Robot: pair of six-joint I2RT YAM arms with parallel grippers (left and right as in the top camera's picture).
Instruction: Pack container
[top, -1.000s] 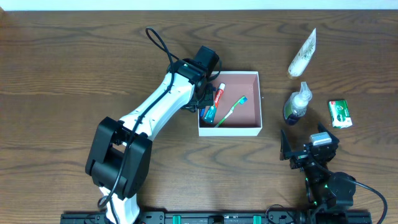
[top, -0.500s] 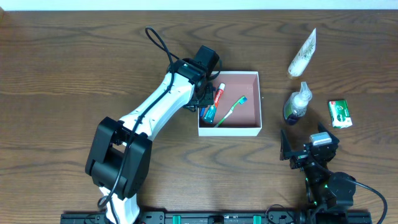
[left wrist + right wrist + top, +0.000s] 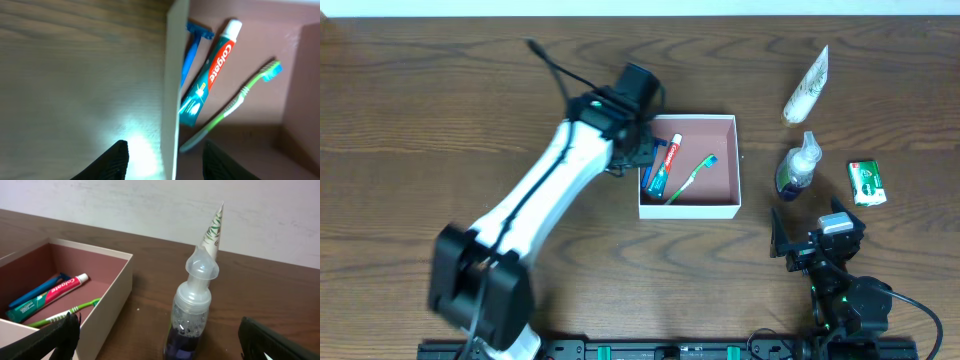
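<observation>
The container (image 3: 718, 188) is a square white box with a pink-brown inside. In it lie a toothpaste tube (image 3: 663, 168), a blue razor (image 3: 647, 175) and a green toothbrush (image 3: 692, 178). My left gripper (image 3: 638, 150) is open and empty over the container's left wall (image 3: 172, 75), one finger on each side (image 3: 167, 162). The left wrist view shows the toothpaste (image 3: 210, 80), razor (image 3: 190, 55) and toothbrush (image 3: 235, 102). My right gripper (image 3: 815, 245) is open and empty near the table's front right, facing a pump bottle (image 3: 192, 315) of purple liquid between its fingers (image 3: 162, 345).
The pump bottle (image 3: 797, 168) stands right of the container. A white tube (image 3: 807, 88) stands behind it and shows in the right wrist view (image 3: 212, 227). A green-and-white soap packet (image 3: 866, 183) lies at the far right. The container wall (image 3: 117, 295) is left of the bottle.
My left gripper has let go of the razor, which now lies in the container, and the left arm has swung back to the left. The right arm has not moved.
</observation>
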